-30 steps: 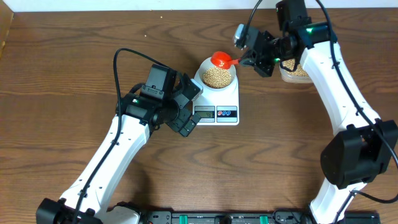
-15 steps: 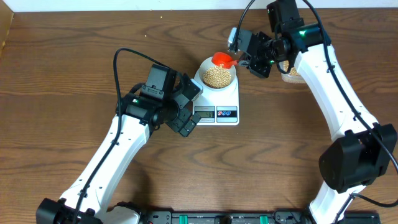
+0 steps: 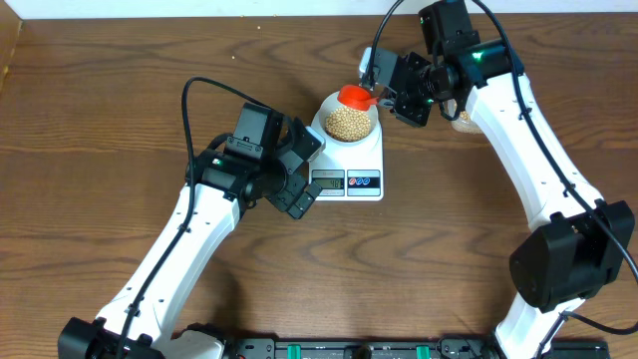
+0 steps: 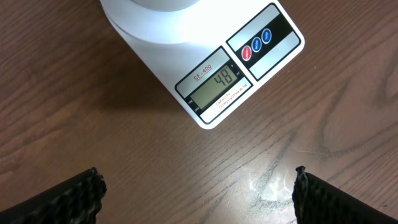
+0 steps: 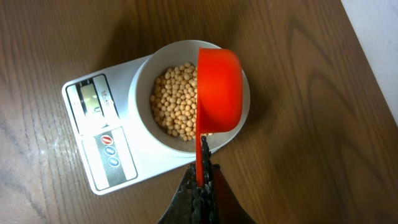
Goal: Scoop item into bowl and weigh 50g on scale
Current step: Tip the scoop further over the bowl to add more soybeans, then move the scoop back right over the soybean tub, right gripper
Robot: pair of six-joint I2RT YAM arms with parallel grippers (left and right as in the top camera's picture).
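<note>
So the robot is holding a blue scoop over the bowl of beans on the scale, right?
No, the scoop is red, not blue; the right wrist view shows it. The right gripper does hold it over the bowl of beans on the scale.

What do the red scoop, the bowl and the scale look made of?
The red scoop looks like plastic: uniform bright colour, smooth dull sheen. The bowl could be plastic or glazed ceramic; its smooth pale wall doesn't settle it. The scale seems white moulded plastic with a glossy printed button panel.

The left wrist view crops the bowl (image 4: pixel 149 4); overhead, digits on the scale (image 3: pixel 371 156) are unreadable.
</note>
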